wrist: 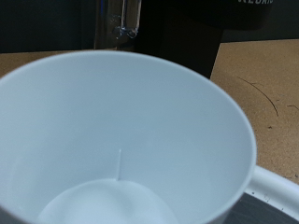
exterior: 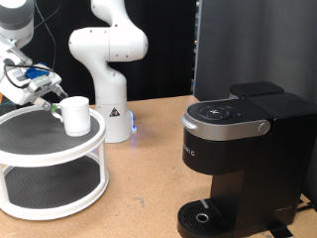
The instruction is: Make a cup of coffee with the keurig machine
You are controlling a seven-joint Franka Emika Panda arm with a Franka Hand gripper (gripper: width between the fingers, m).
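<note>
The white cup (exterior: 75,114) stands upright on the top tier of a round two-tier stand (exterior: 20,147) at the exterior view's left. My gripper (exterior: 48,103) is right beside the cup on its left, at rim height. The wrist view does not show the fingers. It is filled by the cup's empty white inside (wrist: 112,140), with a bit of the stand's rim (wrist: 276,187) at the edge. The black keurig machine (exterior: 243,149) stands at the exterior view's right with its lid down and its round drip tray (exterior: 203,216) bare. Its dark body (wrist: 187,37) shows beyond the cup.
A second white robot arm (exterior: 109,69) stands on the wooden table (exterior: 149,188) behind the stand, with a small blue light at its base. A dark panel (exterior: 258,40) rises behind the machine. The stand's lower tier (exterior: 45,183) holds nothing.
</note>
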